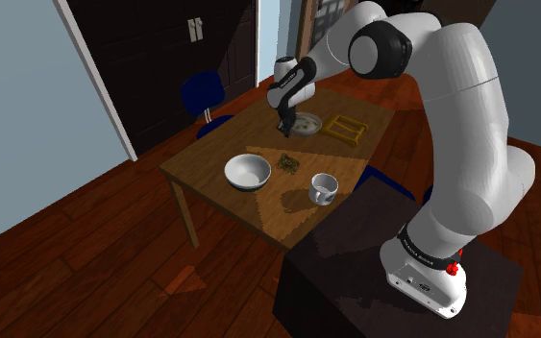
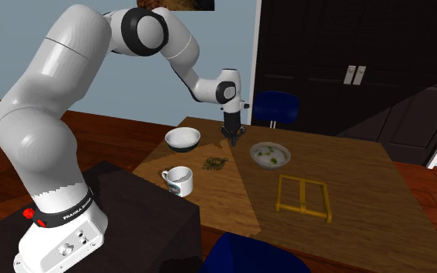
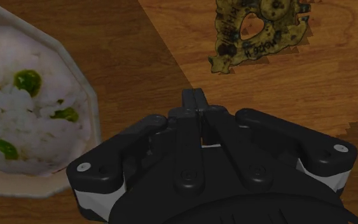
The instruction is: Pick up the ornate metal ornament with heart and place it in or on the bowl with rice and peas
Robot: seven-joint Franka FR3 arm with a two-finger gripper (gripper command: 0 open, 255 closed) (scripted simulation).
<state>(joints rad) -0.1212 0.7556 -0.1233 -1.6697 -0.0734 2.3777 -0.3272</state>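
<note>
The ornament (image 3: pixel 257 28) is a flat, dark bronze-green piece with a heart-shaped hole, lying on the wooden table (image 1: pixel 210 158). In the shoulder view the ornament (image 1: pixel 287 162) rests between the empty white bowl and the rice bowl (image 1: pixel 304 124). The bowl of rice and peas (image 3: pixel 25 108) sits just beside my gripper (image 3: pixel 196 95). My gripper's black fingers meet with nothing between them, hovering above the table between the rice bowl (image 2: pixel 271 154) and the ornament (image 2: pixel 215 163). The gripper (image 2: pixel 234 139) points straight down and touches neither.
An empty white bowl (image 1: pixel 247 172) and a white mug (image 1: pixel 323 188) stand near the table's front. A yellow frame (image 1: pixel 344 128) lies beside the rice bowl. A blue chair (image 1: pixel 204 94) stands at the far side, another (image 2: pixel 247 256) near the second exterior view's bottom edge.
</note>
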